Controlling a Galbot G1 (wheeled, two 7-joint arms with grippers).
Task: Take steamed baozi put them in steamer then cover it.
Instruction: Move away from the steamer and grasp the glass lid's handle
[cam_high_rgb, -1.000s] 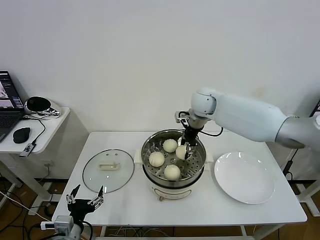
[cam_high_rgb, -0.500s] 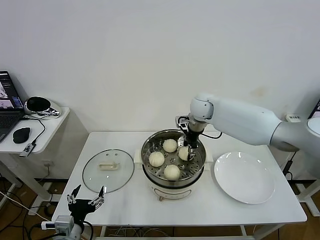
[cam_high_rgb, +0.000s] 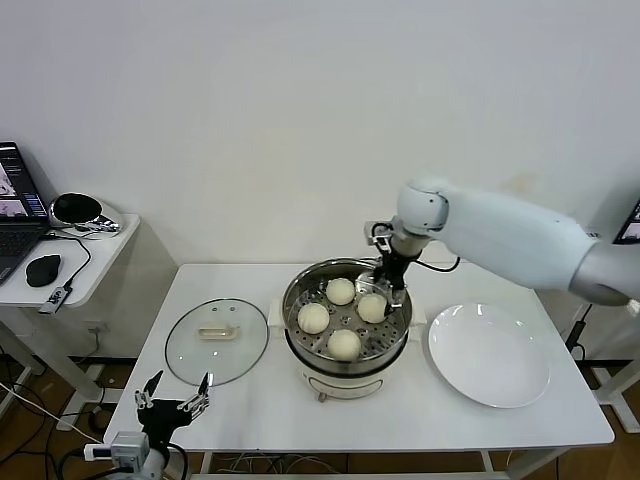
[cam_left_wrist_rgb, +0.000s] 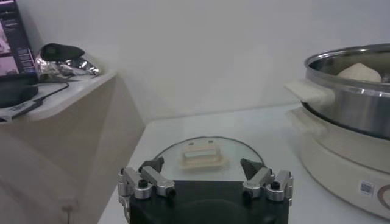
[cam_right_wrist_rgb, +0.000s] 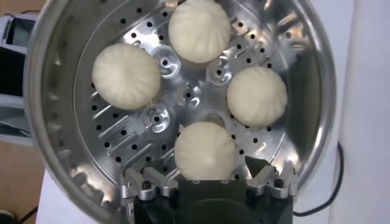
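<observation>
1. The steamer (cam_high_rgb: 346, 330) stands at the centre of the table (cam_high_rgb: 250, 400), with four steamed baozi (cam_high_rgb: 344, 343) resting on its perforated tray at roughly 12, 3, 6 and 9 o'clock.
2. The right end effector (cam_high_rgb: 382, 289) hangs just above the steamer's rim at about 2 o'clock, over the nearest bun (cam_right_wrist_rgb: 205, 150); its fingers (cam_right_wrist_rgb: 268, 179) are spread wide and hold nothing.
3. The cover (cam_high_rgb: 216, 340) lies flat on the table at 9 o'clock from the steamer, close beside it, handle up.
4. A white plate (cam_high_rgb: 489, 354) sits at 3 o'clock from the steamer.
5. The left end effector (cam_high_rgb: 170, 395) waits low off the table's near-left edge, fingers (cam_left_wrist_rgb: 146, 182) apart and empty, facing the cover.
</observation>
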